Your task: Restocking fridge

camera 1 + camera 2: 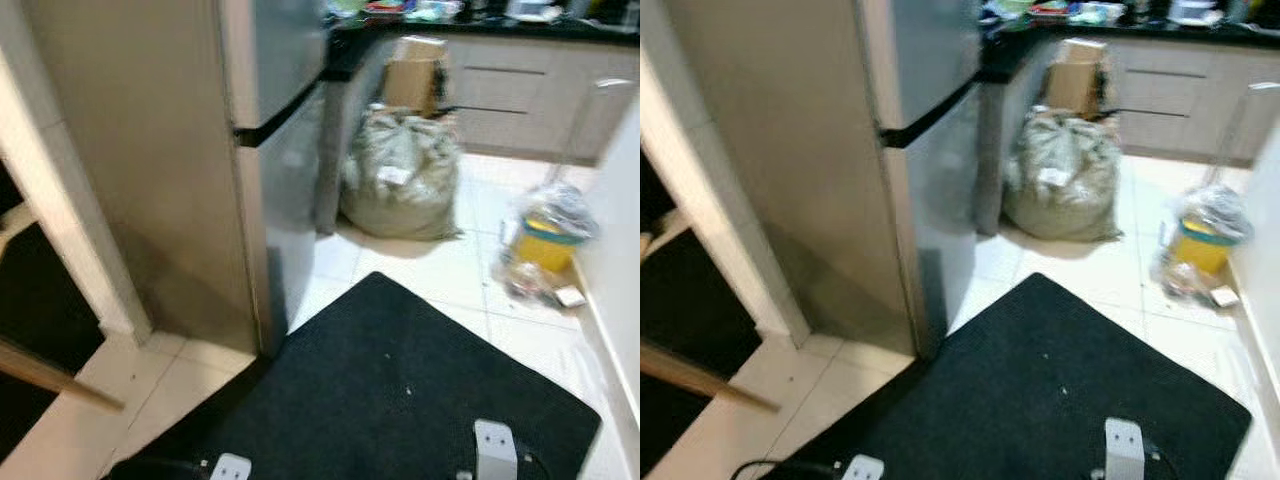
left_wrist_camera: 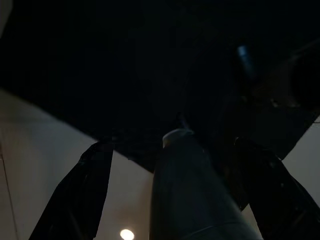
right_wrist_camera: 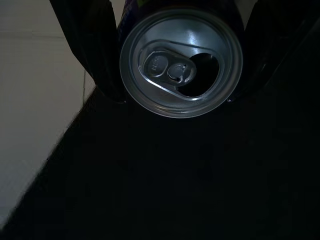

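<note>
Pale tiled floor (image 1: 440,275); a black mat (image 1: 400,390) lies on it in front of the fridge (image 1: 200,150); beyond, a full grey sack (image 1: 400,175) stands beside the fridge; a bagged yellow tub (image 1: 548,240) sits near the wall.

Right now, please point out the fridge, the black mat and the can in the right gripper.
fridge (image 1: 285,170): left eye view, on its silver door front.
black mat (image 1: 400,390): left eye view, on its middle.
can (image 3: 181,62): right wrist view, on its opened top.

Head eyes look down on fridge (image 1: 270,150) and black mat (image 1: 400,390) — wrist views face that mat closely.
</note>
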Motion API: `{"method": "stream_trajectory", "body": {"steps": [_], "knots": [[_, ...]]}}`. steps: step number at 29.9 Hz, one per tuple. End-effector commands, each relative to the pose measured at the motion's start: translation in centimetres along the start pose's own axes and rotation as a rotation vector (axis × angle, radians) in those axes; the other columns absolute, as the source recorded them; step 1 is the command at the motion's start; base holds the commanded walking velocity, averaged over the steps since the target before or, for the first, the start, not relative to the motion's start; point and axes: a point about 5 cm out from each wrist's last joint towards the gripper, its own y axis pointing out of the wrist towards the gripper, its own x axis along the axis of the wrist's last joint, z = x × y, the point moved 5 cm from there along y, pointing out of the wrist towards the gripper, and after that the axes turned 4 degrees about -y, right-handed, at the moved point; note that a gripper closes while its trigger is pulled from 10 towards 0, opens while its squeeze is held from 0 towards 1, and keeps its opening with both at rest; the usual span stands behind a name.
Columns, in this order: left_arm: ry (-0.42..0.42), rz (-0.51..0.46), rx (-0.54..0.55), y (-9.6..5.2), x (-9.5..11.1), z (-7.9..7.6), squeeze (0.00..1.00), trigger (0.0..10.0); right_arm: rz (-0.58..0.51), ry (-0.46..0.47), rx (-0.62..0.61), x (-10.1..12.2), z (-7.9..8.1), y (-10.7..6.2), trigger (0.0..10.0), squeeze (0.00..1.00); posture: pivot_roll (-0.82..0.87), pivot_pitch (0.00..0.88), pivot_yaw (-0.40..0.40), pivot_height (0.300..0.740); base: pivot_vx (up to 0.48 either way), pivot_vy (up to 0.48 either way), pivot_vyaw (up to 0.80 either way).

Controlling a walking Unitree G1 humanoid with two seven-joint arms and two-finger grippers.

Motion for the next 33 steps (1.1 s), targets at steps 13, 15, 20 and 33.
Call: {"method": "stream_trajectory", "body": {"steps": [13,15,20,33], "knots": [[-0.005,0.009,0.002,-0.02,-0.19,0.11,0.0,10.0,0.006,-0.031,-0.003,-0.15,-0.11,-0.02,10.0,0.0,-0.04,0.0,0.015,0.74,0.0,0.0,0.0],[-0.004,0.012,0.002,-0.02,-0.23,0.1,0.0,10.0,0.004,-0.035,-0.001,-0.06,-0.04,-0.01,10.0,0.0,-0.04,0.0,0.015,0.74,0.0,0.0,0.0],[-0.02,0.015,-0.005,-0.02,-0.32,0.0,0.0,10.0,0.003,-0.04,0.001,-0.02,0.02,0.0,10.0,0.0,-0.04,0.0,0.016,0.74,0.048,0.0,0.0],[-0.018,0.017,-0.018,-0.01,-0.26,-0.1,0.0,10.0,0.007,-0.046,0.004,-0.18,0.17,-0.01,10.0,0.0,-0.04,0.0,0.016,0.74,0.273,0.0,0.0]]}}
